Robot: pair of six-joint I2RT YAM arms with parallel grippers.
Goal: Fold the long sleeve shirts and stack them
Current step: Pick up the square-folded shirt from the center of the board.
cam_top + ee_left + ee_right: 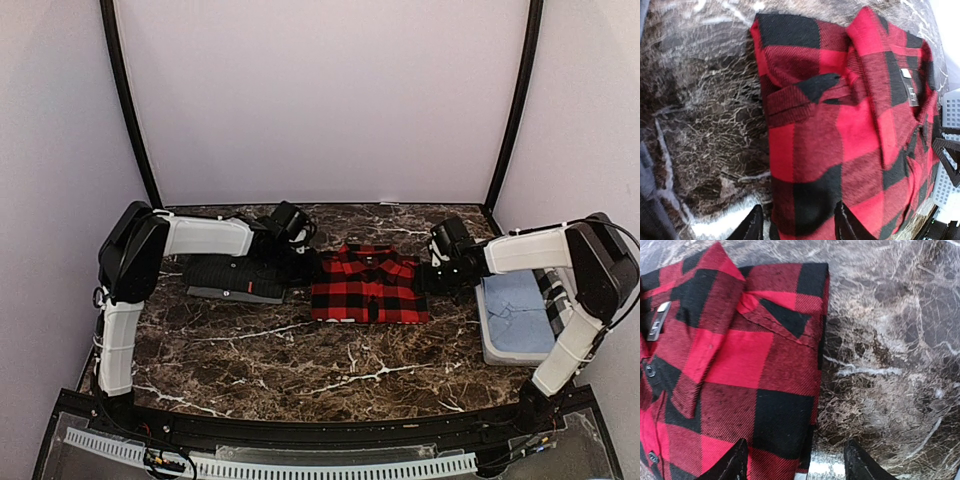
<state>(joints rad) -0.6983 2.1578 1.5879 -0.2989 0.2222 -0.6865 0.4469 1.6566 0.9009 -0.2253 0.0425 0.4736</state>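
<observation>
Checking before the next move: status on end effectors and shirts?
Both open: left end effector and right end effector straddle red flannel side edges. Flannel folded; charcoal shirt beside it, unstacked. Nothing blocking.

you're looking at a dark brown marble-pattern tabletop (300, 350) veined in white. at its right edge sits a pale grey bin (505, 355) with a light blue cloth (520, 310) lying in it; your left wrist view catches its perforated wall. two black poles (125, 100) rise at the back corners against plain pale walls (320, 90). a white slotted strip (300, 465) runs along the near edge.
</observation>
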